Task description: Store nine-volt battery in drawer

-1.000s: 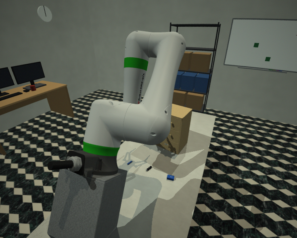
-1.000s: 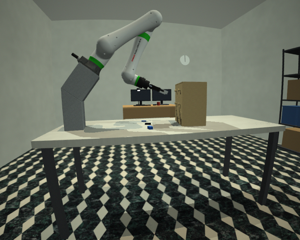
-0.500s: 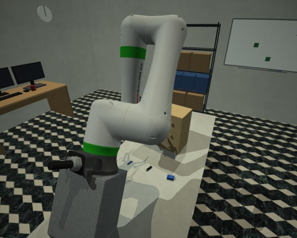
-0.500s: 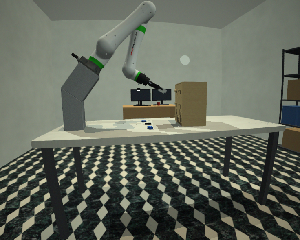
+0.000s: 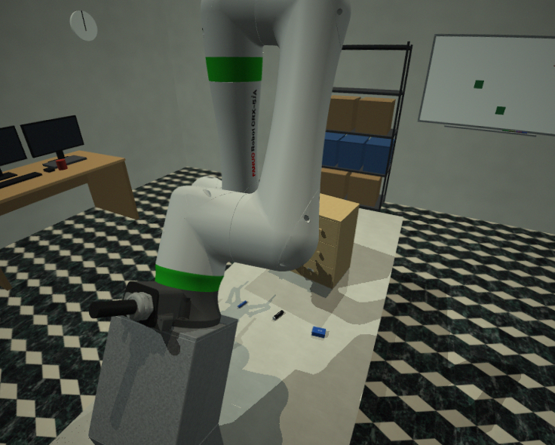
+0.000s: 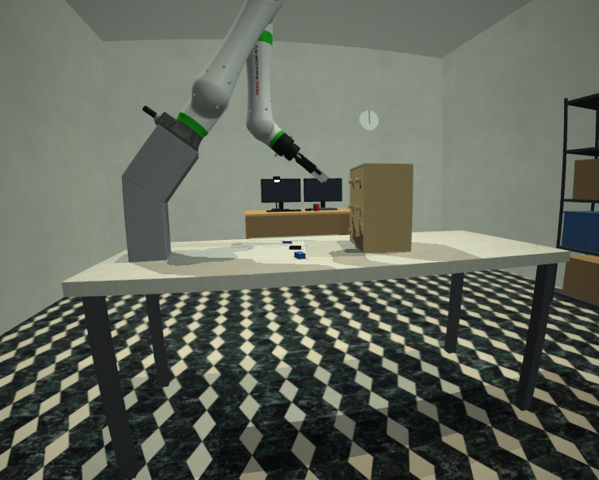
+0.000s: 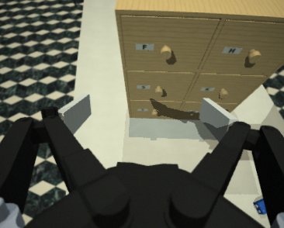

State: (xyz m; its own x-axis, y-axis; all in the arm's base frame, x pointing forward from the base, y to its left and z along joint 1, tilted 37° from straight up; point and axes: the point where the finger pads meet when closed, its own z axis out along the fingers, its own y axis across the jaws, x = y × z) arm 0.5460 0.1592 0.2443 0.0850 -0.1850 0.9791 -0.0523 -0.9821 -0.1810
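Note:
The small chest (image 5: 344,245) (image 6: 387,210) (image 7: 194,7) stands upright on the table, its drawers looking pushed in. Drawer F (image 7: 190,36) is the upper left one in the wrist view, with a round knob (image 7: 166,51). The nine-volt battery (image 5: 318,332) (image 6: 299,255) (image 7: 259,206) is a blue block lying on the table in front of the chest, at the lower right edge of the wrist view. My gripper (image 6: 321,176) (image 7: 145,106) is wide open and empty, tilted down in front of the chest, at the height of its upper drawers. Arm parts hide the gripper in the top view.
A black cell (image 5: 277,314) (image 6: 295,247) and a small blue cell (image 5: 242,304) (image 6: 286,242) lie on the table (image 5: 259,357) (image 6: 225,278). Drawer H (image 7: 244,36) is right of F, with more knobbed drawers below. The arm's base (image 5: 148,379) (image 6: 146,220) stands at the opposite end.

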